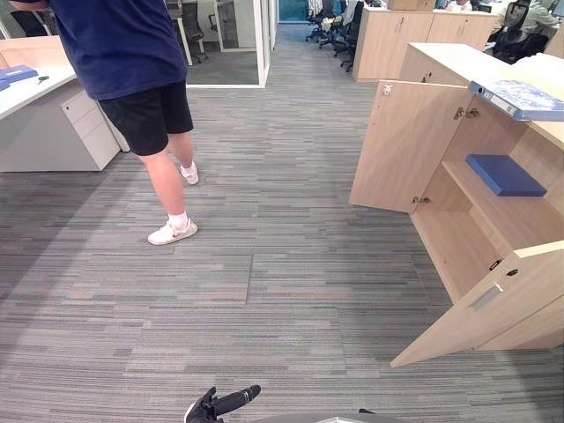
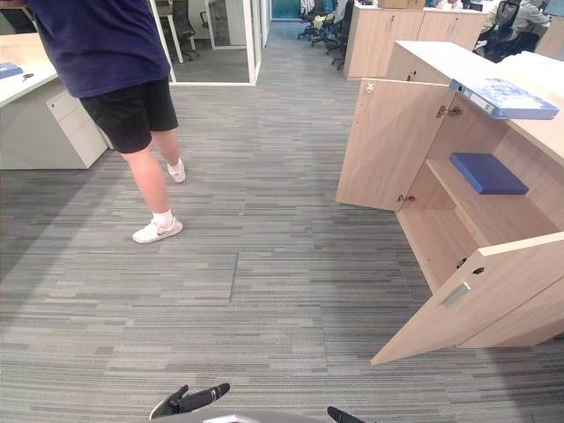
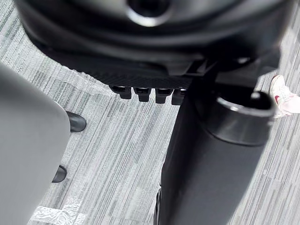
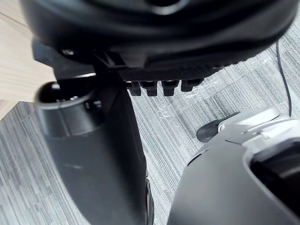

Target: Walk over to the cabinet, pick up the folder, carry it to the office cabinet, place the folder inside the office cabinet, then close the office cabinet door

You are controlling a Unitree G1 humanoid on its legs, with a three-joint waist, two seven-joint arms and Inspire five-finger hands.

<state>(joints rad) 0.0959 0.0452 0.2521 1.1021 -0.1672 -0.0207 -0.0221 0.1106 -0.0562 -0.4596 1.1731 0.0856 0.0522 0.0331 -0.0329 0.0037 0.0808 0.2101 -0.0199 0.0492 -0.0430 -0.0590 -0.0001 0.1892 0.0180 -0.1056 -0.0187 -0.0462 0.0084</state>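
Left hand (image 1: pixel 231 402) and right hand (image 4: pixel 98 164) hang relaxed, holding nothing. Light-blue folder (image 1: pixel 520 99) lies on top of the cabinet (image 1: pixel 449 60), a dark-blue folder (image 1: pixel 504 174) on its inside shelf. Doors (image 1: pixel 401 150) are open. A person (image 1: pixel 132 53) stands well left of the cabinet. Probably early: pickup, placing and closing are all left.

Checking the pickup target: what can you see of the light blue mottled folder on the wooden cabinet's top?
The light blue folder, mottled with white, looks like a thick closed binder with a grey-blue spine. It lies flat on the pale top of the light wood cabinet, at the front edge above the open compartment, spine facing the aisle. Nothing rests on it or holds it.
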